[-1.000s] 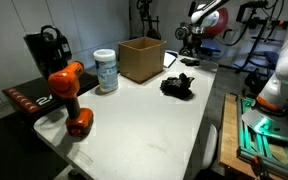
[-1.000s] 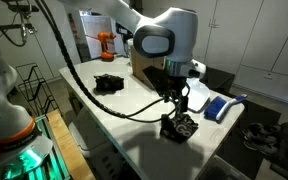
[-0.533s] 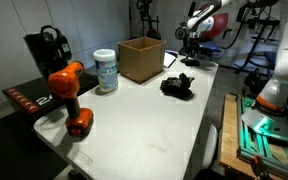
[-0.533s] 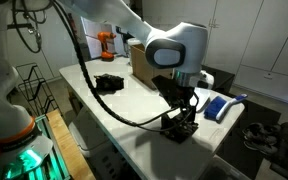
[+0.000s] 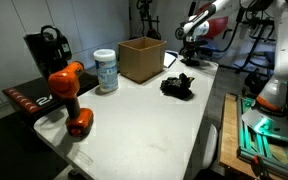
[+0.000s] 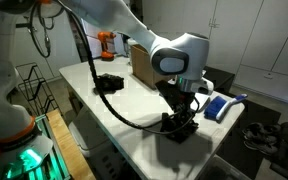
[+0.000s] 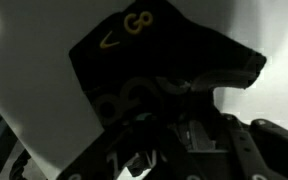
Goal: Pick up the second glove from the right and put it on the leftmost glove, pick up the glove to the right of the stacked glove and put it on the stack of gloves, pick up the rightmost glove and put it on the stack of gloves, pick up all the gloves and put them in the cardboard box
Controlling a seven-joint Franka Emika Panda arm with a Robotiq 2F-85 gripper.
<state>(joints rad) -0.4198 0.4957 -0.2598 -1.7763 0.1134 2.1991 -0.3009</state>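
A lone black glove (image 6: 181, 128) lies near the table end, apart from the others. My gripper (image 6: 184, 116) is pressed down onto it, fingers sunk into the dark fabric. In the wrist view the glove (image 7: 154, 50), with a yellow logo, fills the frame over the gripper (image 7: 166, 125); how the jaws stand is lost in the dark. In an exterior view the gripper (image 5: 187, 54) hangs over the same glove (image 5: 189, 63) at the far end. The stack of gloves (image 5: 178, 87) (image 6: 109, 83) sits mid-table. The cardboard box (image 5: 141, 58) (image 6: 142, 64) stands open beside it.
A white canister (image 5: 106, 70), an orange drill (image 5: 69, 96) and a black machine (image 5: 46, 48) stand along one side of the white table (image 5: 144, 125). A blue and white object (image 6: 222, 106) lies close to the gripper, near the table edge.
The gripper has come down the last bit onto the lone glove, and its fingers look drawn closer together. The stack and box have not moved.
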